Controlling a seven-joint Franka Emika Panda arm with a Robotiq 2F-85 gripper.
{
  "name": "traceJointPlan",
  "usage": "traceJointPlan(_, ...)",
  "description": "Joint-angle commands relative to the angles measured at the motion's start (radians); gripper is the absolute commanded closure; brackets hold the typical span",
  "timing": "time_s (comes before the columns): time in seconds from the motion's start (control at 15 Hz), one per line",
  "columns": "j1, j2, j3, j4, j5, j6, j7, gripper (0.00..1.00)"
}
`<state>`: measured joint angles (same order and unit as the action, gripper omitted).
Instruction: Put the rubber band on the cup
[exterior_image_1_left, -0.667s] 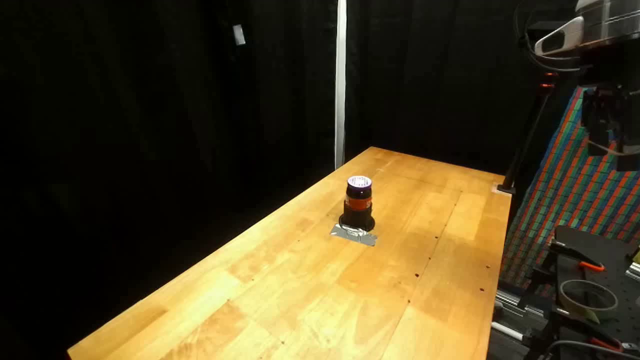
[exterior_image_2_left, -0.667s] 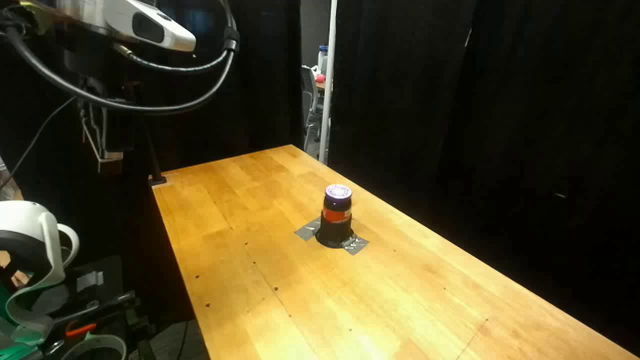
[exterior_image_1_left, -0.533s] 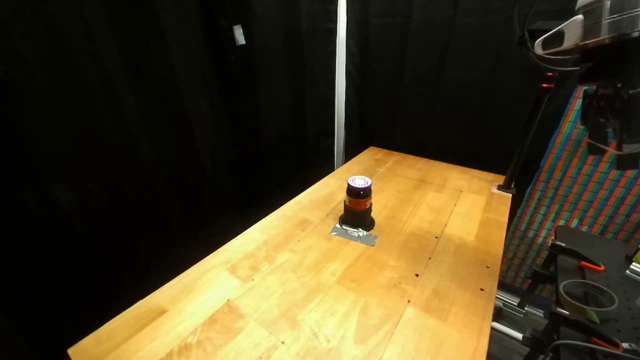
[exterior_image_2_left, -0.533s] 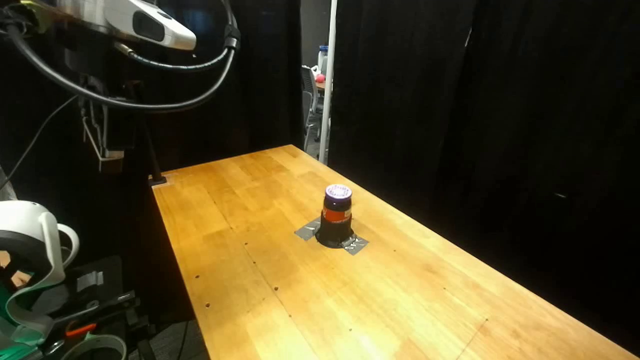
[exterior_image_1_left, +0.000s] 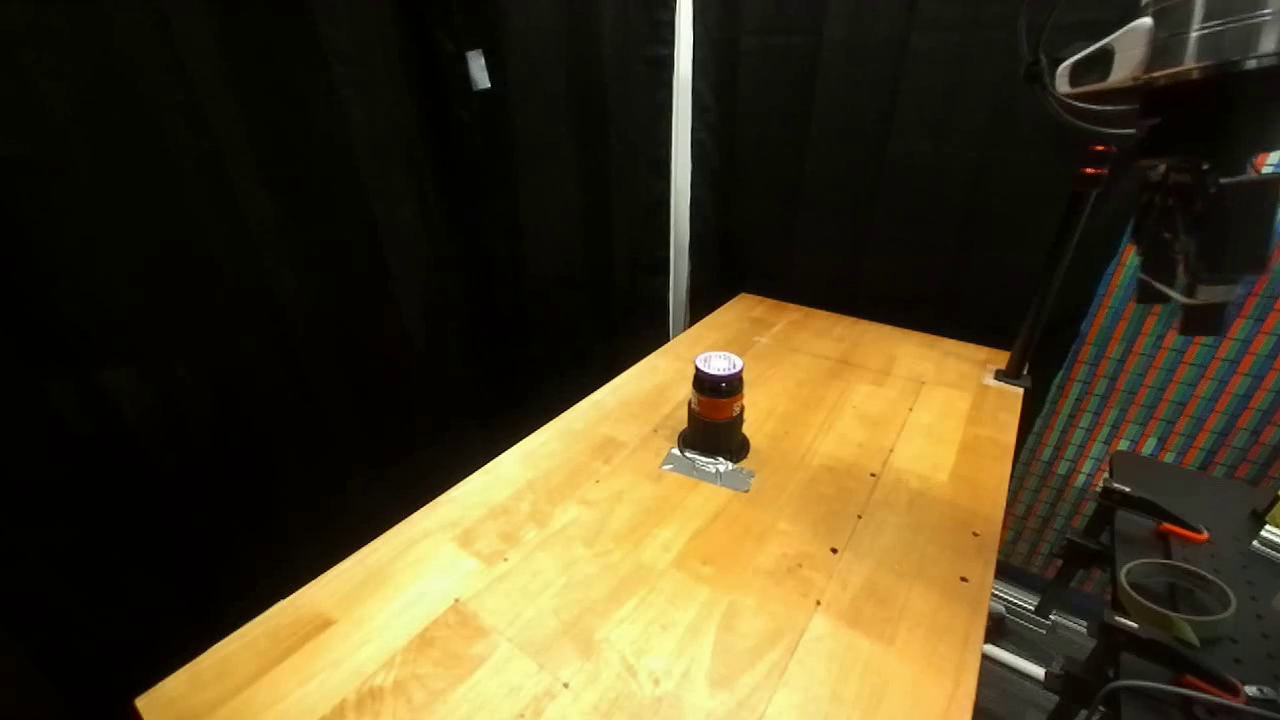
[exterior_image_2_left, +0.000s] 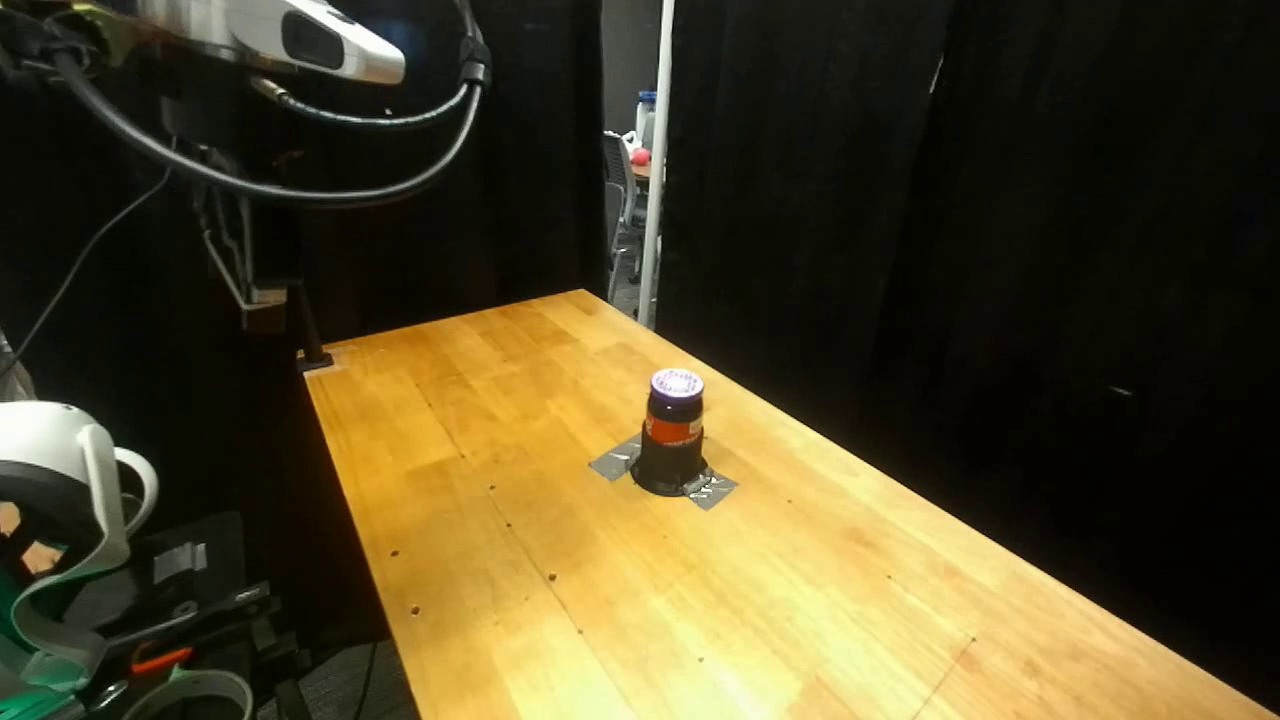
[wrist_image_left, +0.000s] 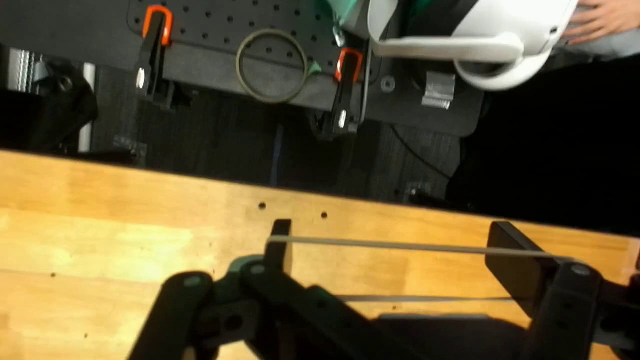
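The cup (exterior_image_1_left: 717, 406) stands upright on the wooden table (exterior_image_1_left: 600, 590); it also shows in an exterior view (exterior_image_2_left: 673, 430). It is a dark cylinder with an orange-red stripe and a purple-white top. Its black base is held by grey tape (exterior_image_2_left: 712, 490). It is not in the wrist view. My gripper (wrist_image_left: 395, 246) is open, with the tan rubber band (wrist_image_left: 350, 243) stretched around the outside of both fingers. Two strands of the band span the gap. In both exterior views the gripper (exterior_image_1_left: 1192, 295) (exterior_image_2_left: 258, 305) hangs high and apart from the cup, near the table's long edge.
A black bench with orange-tipped clamps (wrist_image_left: 345, 85), a tape roll (wrist_image_left: 240, 65) and a white headset (wrist_image_left: 515, 30) lies beyond the table edge. A person's hand (wrist_image_left: 610, 20) shows there. A black post (exterior_image_2_left: 305, 320) stands at a table corner. A cable (exterior_image_2_left: 330, 195) loops off the arm.
The arm and gripper have moved inward toward the table, leftward in an exterior view and rightward and slightly up in an exterior view. The cup has not moved.
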<state>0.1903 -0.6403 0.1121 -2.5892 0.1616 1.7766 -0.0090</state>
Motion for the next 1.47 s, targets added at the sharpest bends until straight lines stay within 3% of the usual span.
traceJointPlan(0.0,-0.027,0.199,0.108,0.156,-0.059,0.193,0.122,0.00)
traceJointPlan(0.33,-0.102,0.470,0.217,0.380,-0.336,0.307,0.416,0.00)
traceJointPlan(0.47,-0.106,0.583,0.211,0.476,-0.437,0.341,0.512,0.00)
traceJointPlan(0.67,-0.083,0.754,0.153,0.621,-0.504,0.407,0.561,0.00)
traceJointPlan(1.0,-0.048,1.036,0.032,0.881,-0.467,0.508,0.477,0.00)
traceJointPlan(1.4,-0.049,1.282,-0.037,1.124,-0.344,0.482,0.322,0.00)
